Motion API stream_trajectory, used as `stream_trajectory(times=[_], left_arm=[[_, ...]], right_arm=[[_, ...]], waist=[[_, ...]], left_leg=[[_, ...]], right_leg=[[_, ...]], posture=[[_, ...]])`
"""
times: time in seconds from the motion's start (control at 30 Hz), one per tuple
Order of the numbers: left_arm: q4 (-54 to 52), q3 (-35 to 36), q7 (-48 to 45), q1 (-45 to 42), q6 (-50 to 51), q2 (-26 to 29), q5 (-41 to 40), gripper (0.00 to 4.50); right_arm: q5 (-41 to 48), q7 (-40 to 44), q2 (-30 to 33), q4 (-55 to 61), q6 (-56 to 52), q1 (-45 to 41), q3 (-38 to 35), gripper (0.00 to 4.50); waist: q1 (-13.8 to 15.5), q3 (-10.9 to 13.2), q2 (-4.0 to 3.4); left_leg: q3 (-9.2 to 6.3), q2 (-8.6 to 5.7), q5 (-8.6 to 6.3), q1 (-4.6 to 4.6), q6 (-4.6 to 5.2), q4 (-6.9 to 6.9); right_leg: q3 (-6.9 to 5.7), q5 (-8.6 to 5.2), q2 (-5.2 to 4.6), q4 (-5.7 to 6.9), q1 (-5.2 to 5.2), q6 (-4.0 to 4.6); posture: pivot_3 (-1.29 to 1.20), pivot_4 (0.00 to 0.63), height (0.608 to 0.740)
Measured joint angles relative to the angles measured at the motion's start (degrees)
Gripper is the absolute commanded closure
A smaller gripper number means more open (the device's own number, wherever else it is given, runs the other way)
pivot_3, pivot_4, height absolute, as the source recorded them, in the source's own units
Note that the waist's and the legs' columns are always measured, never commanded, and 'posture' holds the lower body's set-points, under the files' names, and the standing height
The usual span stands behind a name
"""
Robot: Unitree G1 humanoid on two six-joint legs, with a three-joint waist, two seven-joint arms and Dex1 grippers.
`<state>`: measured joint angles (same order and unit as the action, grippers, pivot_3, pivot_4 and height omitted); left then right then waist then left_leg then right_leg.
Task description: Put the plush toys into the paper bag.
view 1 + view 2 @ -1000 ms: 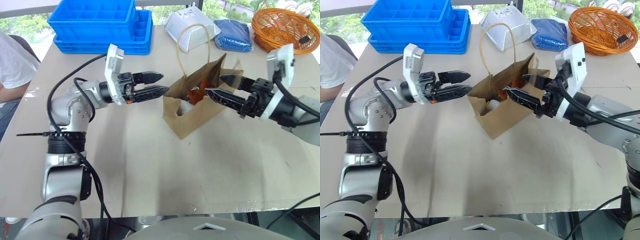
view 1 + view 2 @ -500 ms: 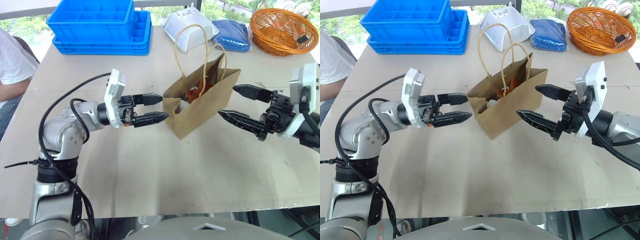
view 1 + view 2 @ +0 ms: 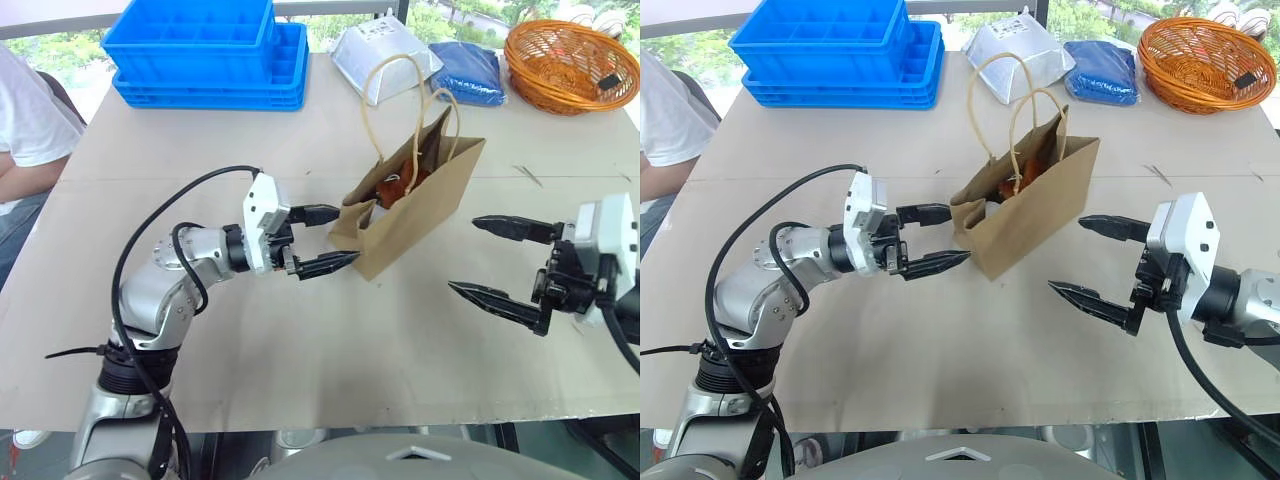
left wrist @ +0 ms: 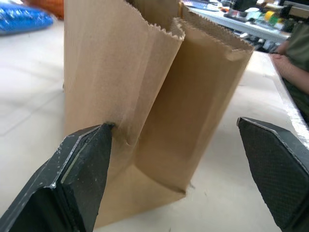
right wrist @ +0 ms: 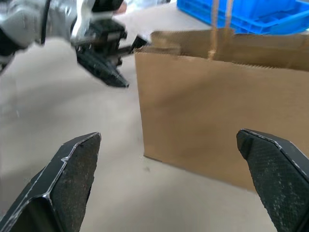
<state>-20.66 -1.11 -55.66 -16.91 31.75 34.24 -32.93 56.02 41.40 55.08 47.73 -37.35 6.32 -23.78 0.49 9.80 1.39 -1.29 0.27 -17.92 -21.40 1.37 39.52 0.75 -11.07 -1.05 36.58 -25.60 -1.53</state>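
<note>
The tan paper bag [image 3: 415,210] stands upright in the middle of the table, its cord handles [image 3: 395,95] raised. A brown and red plush toy [image 3: 392,186] shows in its open mouth, with a bit of white plush [image 3: 991,208] beside it. My left gripper [image 3: 348,235] is open at the bag's left end. In the left wrist view one finger [image 4: 89,159] touches the bag's side [image 4: 203,96]. My right gripper [image 3: 462,254] is open to the right of the bag and apart from it, nothing between its fingers.
Stacked blue crates [image 3: 200,50] sit at the back left. A white plastic-wrapped packet [image 3: 385,60], a blue packet [image 3: 470,72] and an orange basket [image 3: 570,65] line the back. A person in a white shirt [image 3: 25,120] sits at the left edge.
Both grippers have drawn back from the bag's mouth, lower and nearer to me, still open. The bag still stands upright on its own.
</note>
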Motion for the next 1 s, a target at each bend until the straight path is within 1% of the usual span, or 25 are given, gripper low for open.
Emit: stream_trajectory(times=[0.17, 0.3, 0.4, 0.43, 0.47, 0.57, 0.73, 0.83, 0.9, 0.93, 1.0], left_arm=[[-2.4, -2.4, 3.5, 1.4, -0.6, -1.6, 2.3, 0.00], [-2.2, -4.4, 6.5, 1.4, -1.5, -5.0, 3.8, 0.00], [-0.3, -4.7, 7.1, -0.4, -2.4, -5.4, 4.9, 0.00], [0.6, -5.0, 7.4, -1.1, -2.4, -6.1, 5.2, 0.00], [2.3, -6.1, 8.5, -2.3, -2.4, -8.1, 6.0, 0.00], [4.2, -7.5, 10.1, -3.2, -2.3, -10.0, 7.2, 0.00], [4.5, -8.8, 10.7, -4.4, -2.3, -11.6, 8.0, 0.00], [4.5, -8.7, 9.3, -4.4, -2.2, -11.1, 7.5, 0.00], [4.4, -8.4, 7.6, -4.1, -2.1, -9.8, 6.4, 0.00], [4.4, -8.3, 6.9, -4.1, -2.0, -9.2, 6.0, 0.00], [4.1, -7.9, 5.5, -3.3, -1.7, -7.9, 5.1, 0.00]], right_arm=[[-1.6, 2.6, 0.1, -0.4, 0.9, 1.0, -1.7, 0.04], [-4.0, 4.4, 0.0, -0.4, 1.6, 3.7, -1.8, 0.04], [-3.9, 4.3, -0.3, -0.2, 1.8, 3.7, -1.8, 0.04], [-4.1, 4.3, -0.4, -0.2, 1.8, 3.7, -1.8, 0.04], [-4.2, 4.3, -0.8, -0.2, 2.0, 3.6, -1.7, 0.04], [-4.4, 4.0, -1.1, -0.1, 2.1, 3.6, -1.6, 0.04], [-4.6, 2.9, -1.6, 1.2, 1.9, 4.5, -1.5, 0.04], [-7.0, 2.6, -1.3, 1.2, 1.5, 5.0, 1.4, 0.04], [-9.1, 1.8, -1.1, 0.7, 0.9, 3.2, 6.1, 0.04], [-9.8, 1.7, -1.1, 0.4, 0.4, 2.3, 7.9, 0.27], [-11.9, 1.5, -1.1, -1.3, 0.0, -1.9, 12.9, 0.89]], waist=[[0.3, 0.0, 0.00], [0.4, 0.0, 0.02], [0.2, 0.0, 0.02], [0.3, 0.0, 0.01], [0.3, 0.0, 0.01], [0.3, 0.0, 0.03], [0.3, 0.0, 0.03], [0.2, 0.0, 0.03], [0.1, 0.0, 0.03], [0.1, 0.0, 0.03], [0.0, 0.0, 0.03]], left_leg=[[0.01, 0.00, -0.01, 0.19, 0.01, -0.01], [0.01, 0.00, -0.02, 0.48, 0.02, -0.02], [0.11, -0.01, -0.02, 0.68, 0.02, -0.03], [0.14, -0.01, -0.02, 0.70, 0.02, -0.03], [0.13, -0.05, -0.02, 0.73, 0.02, -0.03], [0.14, -0.05, -0.03, 0.72, 0.04, -0.03], [0.12, -0.01, -0.03, 0.72, 0.04, -0.03], [0.15, 0.00, -0.03, 0.74, 0.04, -0.03], [0.20, 0.01, -0.03, 0.77, 0.04, -0.03], [0.20, 0.01, -0.03, 0.78, 0.04, -0.03], [0.22, 0.01, -0.03, 0.79, 0.04, -0.03]], right_leg=[[0.01, 0.00, 0.01, 0.00, 0.18, 0.00], [0.00, -0.01, 0.01, -0.07, 0.48, 0.00], [0.06, -0.01, 0.08, -0.06, 0.58, 0.00], [0.09, -0.02, 0.08, -0.05, 0.60, 0.00], [0.09, -0.02, 0.08, -0.06, 0.64, 0.00], [0.11, -0.01, 0.07, -0.07, 0.64, -0.01], [0.11, -0.01, 0.08, -0.06, 0.64, 0.00], [0.12, -0.01, 0.08, -0.05, 0.63, 0.00], [0.15, -0.02, 0.10, -0.04, 0.63, 0.00], [0.15, -0.02, 0.10, -0.04, 0.63, 0.00], [0.16, -0.02, 0.10, -0.04, 0.63, 0.00]], posture=[[0.00, 0.150, 0.740], [0.00, 0.150, 0.740], [0.00, 0.150, 0.740], [0.00, 0.150, 0.740], [0.00, 0.150, 0.740], [0.00, 0.150, 0.740], [0.00, 0.150, 0.740], [0.00, 0.150, 0.740], [0.00, 0.150, 0.740], [0.00, 0.150, 0.740], [0.00, 0.150, 0.740]])
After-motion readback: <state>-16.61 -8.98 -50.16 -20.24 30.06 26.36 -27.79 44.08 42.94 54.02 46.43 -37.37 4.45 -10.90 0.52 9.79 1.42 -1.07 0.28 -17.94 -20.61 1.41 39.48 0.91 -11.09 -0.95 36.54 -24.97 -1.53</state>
